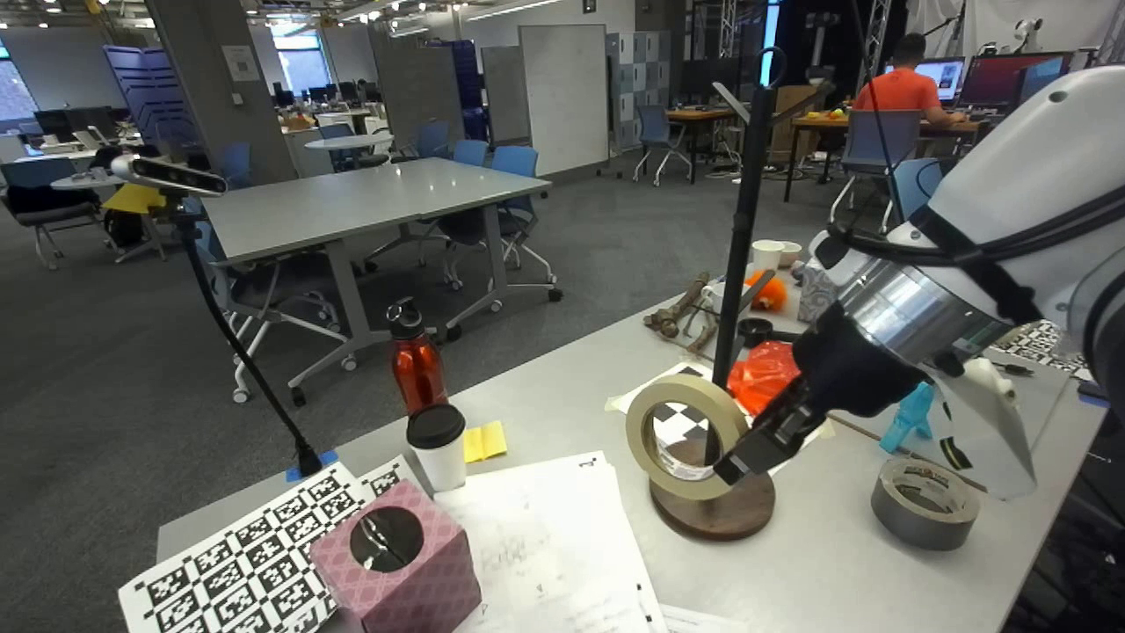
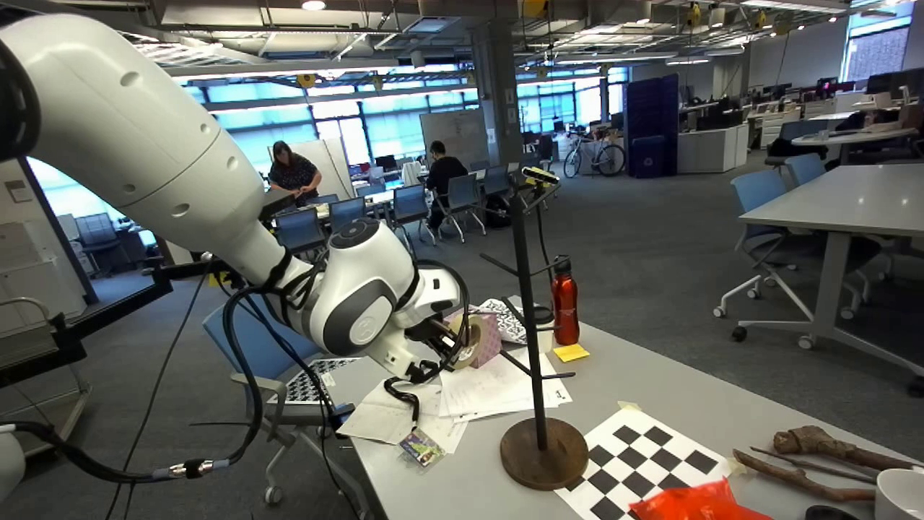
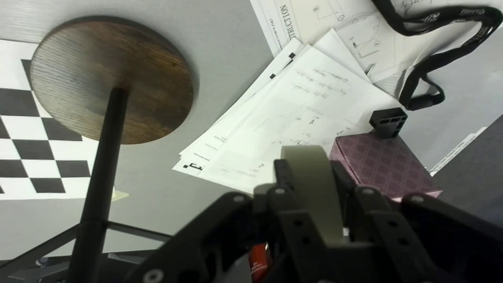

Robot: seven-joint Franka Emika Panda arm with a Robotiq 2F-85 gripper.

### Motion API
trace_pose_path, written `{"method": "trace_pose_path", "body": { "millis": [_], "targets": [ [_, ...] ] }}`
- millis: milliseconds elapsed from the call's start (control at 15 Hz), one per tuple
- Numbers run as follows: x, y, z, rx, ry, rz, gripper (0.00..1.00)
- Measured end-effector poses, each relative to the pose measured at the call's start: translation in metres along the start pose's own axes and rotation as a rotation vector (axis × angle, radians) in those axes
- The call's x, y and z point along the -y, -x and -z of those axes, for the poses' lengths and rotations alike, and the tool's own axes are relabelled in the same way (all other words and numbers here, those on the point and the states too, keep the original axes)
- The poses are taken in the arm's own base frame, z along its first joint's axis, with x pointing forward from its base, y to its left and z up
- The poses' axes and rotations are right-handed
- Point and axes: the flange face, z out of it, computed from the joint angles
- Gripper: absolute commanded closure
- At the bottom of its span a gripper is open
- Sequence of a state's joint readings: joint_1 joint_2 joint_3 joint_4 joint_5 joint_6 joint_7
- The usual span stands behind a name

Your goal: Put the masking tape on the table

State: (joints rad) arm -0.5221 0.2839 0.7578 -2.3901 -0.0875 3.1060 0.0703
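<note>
The masking tape [image 1: 641,435] is a cream-tan ring held on edge above the table [image 1: 791,585]. My gripper [image 1: 736,461] is shut on its rim. In the wrist view the tape [image 3: 312,184] stands between the two fingers of the gripper [image 3: 310,169], and its lower part is hidden by them. In an exterior view the tape [image 2: 474,342] is partly behind the gripper, in front of the pink box. The tape is apart from the tabletop. The bare grey tabletop shows in the wrist view [image 3: 224,59] beside the papers.
A dark pole stand with pegs rises from a round brown base [image 2: 545,458]. A pink tissue box [image 1: 413,571], papers [image 1: 545,536], white cup [image 1: 439,453] and red bottle [image 1: 417,369] stand at one side. A grey tape roll [image 1: 923,510] and checkerboard sheet [image 2: 642,462] lie near the stand.
</note>
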Motion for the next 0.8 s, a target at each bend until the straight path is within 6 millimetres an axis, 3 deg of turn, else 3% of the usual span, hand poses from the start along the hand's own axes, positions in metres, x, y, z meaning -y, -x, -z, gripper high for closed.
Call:
{"method": "trace_pose_path", "body": {
  "millis": [267,800],
  "targets": [
    [-0.001,0.010,0.002,0.020,-0.013,0.006,0.93],
    [-0.026,0.035,-0.001,0.205,0.000,0.033,0.93]
  ]
}}
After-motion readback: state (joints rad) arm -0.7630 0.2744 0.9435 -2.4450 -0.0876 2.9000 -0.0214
